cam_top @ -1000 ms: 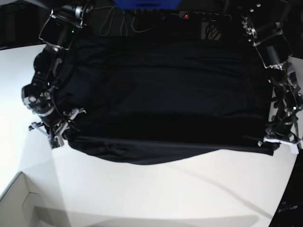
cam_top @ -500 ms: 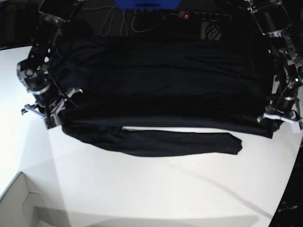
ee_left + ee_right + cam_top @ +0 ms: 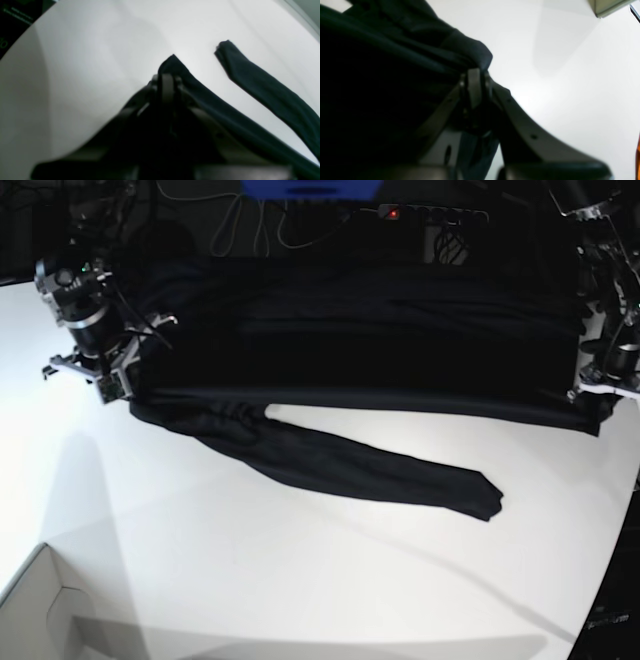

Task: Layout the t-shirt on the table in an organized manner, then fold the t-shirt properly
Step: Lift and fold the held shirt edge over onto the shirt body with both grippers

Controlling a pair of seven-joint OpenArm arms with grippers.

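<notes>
The black t-shirt (image 3: 360, 330) hangs stretched between my two grippers over the far part of the white table (image 3: 300, 580). On the left of the base view, my right gripper (image 3: 112, 383) is shut on one corner of the shirt. The right wrist view shows that gripper (image 3: 475, 75) pinching bunched t-shirt fabric (image 3: 467, 50). My left gripper (image 3: 598, 396) is shut on the opposite corner, and the left wrist view shows it (image 3: 167, 75) closed on a fabric point (image 3: 172, 62). A long loose strip of the shirt (image 3: 380, 470) trails across the table.
A white box (image 3: 40, 610) sits at the near left corner of the table, and its edge (image 3: 607, 6) shows in the right wrist view. Cables and a power strip (image 3: 430, 215) lie behind the table. The trailing strip (image 3: 265, 92) lies beside the left gripper.
Both grippers have moved toward the back of the table with the shirt edge held between them. The lower fold has slid out and now trails slantwise across the table.
</notes>
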